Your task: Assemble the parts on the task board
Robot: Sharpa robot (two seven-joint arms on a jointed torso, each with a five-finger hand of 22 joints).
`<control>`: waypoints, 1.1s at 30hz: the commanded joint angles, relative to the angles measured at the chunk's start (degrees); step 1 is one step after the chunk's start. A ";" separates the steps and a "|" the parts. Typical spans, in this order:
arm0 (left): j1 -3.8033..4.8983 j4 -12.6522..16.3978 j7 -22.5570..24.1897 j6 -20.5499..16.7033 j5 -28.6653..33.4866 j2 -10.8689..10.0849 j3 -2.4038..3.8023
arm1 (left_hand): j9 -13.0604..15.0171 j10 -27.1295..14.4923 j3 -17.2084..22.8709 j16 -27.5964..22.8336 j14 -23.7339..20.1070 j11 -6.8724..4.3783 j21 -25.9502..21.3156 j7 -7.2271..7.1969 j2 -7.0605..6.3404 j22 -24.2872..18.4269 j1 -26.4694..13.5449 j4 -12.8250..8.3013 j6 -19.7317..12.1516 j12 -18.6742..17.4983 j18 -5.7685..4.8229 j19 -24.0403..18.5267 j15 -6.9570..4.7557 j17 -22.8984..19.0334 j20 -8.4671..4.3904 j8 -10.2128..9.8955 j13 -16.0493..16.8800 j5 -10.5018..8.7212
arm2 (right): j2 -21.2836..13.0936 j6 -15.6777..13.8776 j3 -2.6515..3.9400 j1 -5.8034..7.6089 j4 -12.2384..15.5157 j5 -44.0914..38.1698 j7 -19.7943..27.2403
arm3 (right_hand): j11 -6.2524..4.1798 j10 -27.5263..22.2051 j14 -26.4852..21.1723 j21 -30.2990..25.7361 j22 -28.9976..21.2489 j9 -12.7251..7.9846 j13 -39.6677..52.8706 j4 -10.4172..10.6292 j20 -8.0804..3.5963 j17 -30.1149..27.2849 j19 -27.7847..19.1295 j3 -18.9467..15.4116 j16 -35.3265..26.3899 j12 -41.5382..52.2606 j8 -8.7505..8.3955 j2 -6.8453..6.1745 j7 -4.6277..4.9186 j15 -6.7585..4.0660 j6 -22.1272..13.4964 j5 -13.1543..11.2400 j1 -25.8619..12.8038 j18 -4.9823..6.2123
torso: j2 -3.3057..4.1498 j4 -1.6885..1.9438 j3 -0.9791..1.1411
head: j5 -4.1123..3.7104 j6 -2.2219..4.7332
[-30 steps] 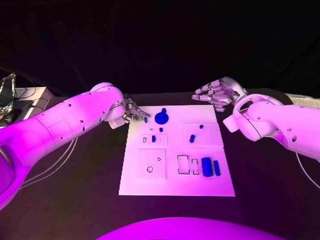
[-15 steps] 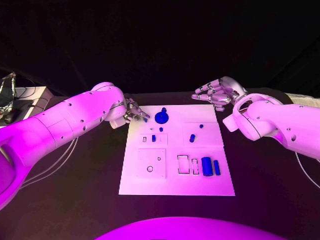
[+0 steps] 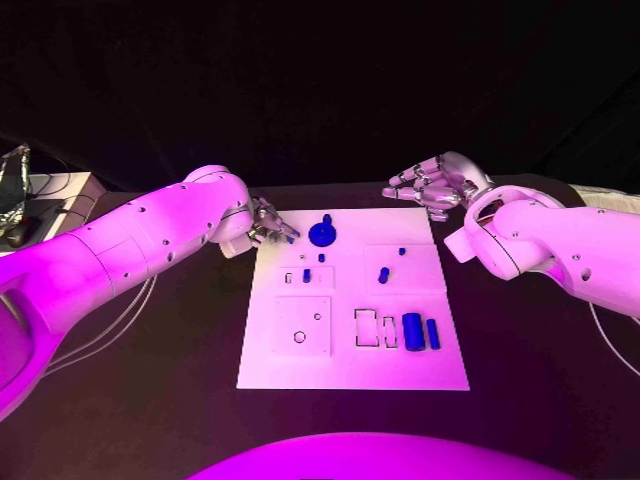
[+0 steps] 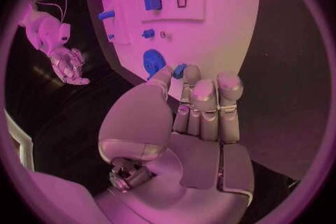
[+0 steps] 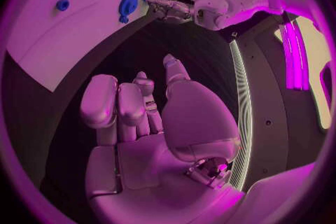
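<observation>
**Both hands at the board's far corners**

We see the task board point(image 3: 352, 300) in the middle of the black table point(image 3: 551, 380), blue parts point(image 3: 412, 332) lying on it, a round one point(image 3: 323, 236) near its far edge. Our left hand point(image 3: 267, 226) sits at the board's far left corner, fingertips point(image 4: 181, 71) touching a small blue part; whether they grip it we cannot tell. Our right hand point(image 3: 433, 186) hangs beyond the far right corner, fingers loosely curled, holding nothing.
</observation>
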 commanded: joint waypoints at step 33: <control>0.07 8.88 -0.38 -4.56 7.74 -5.88 -0.14 | 19.68 4.02 31.14 0.18 1.61 -2.51 1.16 -3.59 -5.53 1.39 -9.27 -11.54 -0.76 -4.52 -1.87 1.29 -1.65 1.88 -2.65 8.07 -0.59 6.61 | 0.25 1.55 0.03 0.00 -0.55 -0.50 0.17 | -0.21 0.02 0.04 -0.09 7.80 0.06 0.09 -0.11 -0.19 -0.05 2.32 -0.14 -0.26 -0.03 -0.21 0.31 0.28 -0.26 0.02 -0.20 -0.33 -0.15 | -0.19 0.08 0.05 | 0.65 -0.62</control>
